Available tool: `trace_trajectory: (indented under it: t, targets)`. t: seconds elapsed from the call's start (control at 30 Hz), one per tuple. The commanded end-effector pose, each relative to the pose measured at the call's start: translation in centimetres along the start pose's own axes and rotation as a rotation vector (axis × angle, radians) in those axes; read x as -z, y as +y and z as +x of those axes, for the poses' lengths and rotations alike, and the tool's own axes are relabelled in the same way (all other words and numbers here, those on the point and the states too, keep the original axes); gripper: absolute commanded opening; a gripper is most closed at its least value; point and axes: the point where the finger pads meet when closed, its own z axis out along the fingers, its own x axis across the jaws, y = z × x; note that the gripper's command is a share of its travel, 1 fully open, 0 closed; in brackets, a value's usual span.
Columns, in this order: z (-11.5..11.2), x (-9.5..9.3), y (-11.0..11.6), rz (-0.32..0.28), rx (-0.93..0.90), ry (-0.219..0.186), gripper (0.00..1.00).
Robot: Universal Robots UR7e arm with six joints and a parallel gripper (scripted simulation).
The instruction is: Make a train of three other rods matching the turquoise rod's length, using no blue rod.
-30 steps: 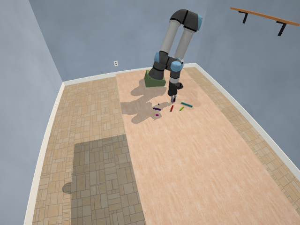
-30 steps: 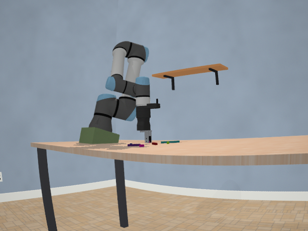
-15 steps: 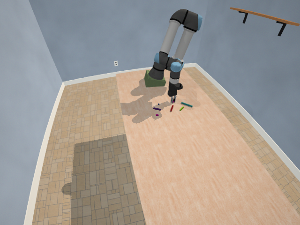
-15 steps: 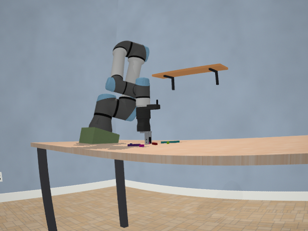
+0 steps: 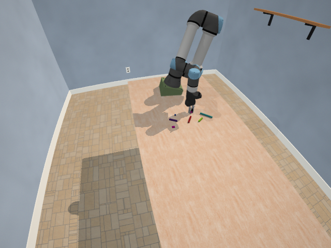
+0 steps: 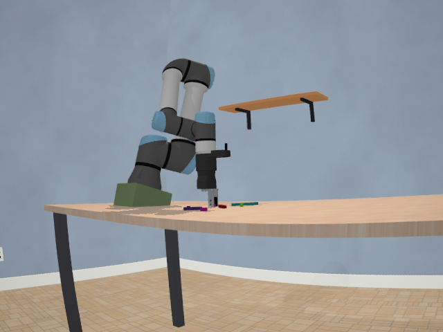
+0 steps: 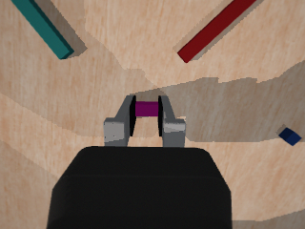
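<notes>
My gripper (image 5: 191,109) (image 6: 213,203) (image 7: 147,108) is shut on a short magenta rod (image 7: 146,112), held crosswise between the fingers, low over the table. The turquoise rod (image 5: 206,115) (image 6: 246,204) (image 7: 43,28) lies to its right in the top view. A red rod (image 5: 189,119) (image 6: 222,206) (image 7: 216,29) and a lime rod (image 5: 200,119) (image 6: 241,205) lie just in front of the gripper. A purple rod (image 5: 172,120) (image 6: 193,207), a second magenta rod (image 5: 172,126) (image 6: 203,209) and a small blue rod (image 5: 175,114) (image 7: 290,135) lie to the left.
The arm's green base block (image 5: 170,89) (image 6: 141,195) stands behind the rods on the wooden table (image 5: 213,173) (image 6: 322,214). A wall shelf (image 6: 273,102) hangs high at the back right.
</notes>
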Motion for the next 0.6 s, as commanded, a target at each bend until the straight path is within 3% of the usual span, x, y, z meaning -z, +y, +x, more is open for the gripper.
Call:
trace_trajectory:
  t: [0.0, 0.4, 0.43, 0.57]
  targets:
    - [0.02, 0.03, -0.03, 0.001, 0.000, 0.001, 0.40]
    - [0.02, 0.03, -0.03, 0.001, 0.000, 0.001, 0.40]
    - [0.02, 0.03, -0.03, 0.001, 0.000, 0.001, 0.46]
    - [0.02, 0.03, -0.03, 0.001, 0.000, 0.001, 0.52]
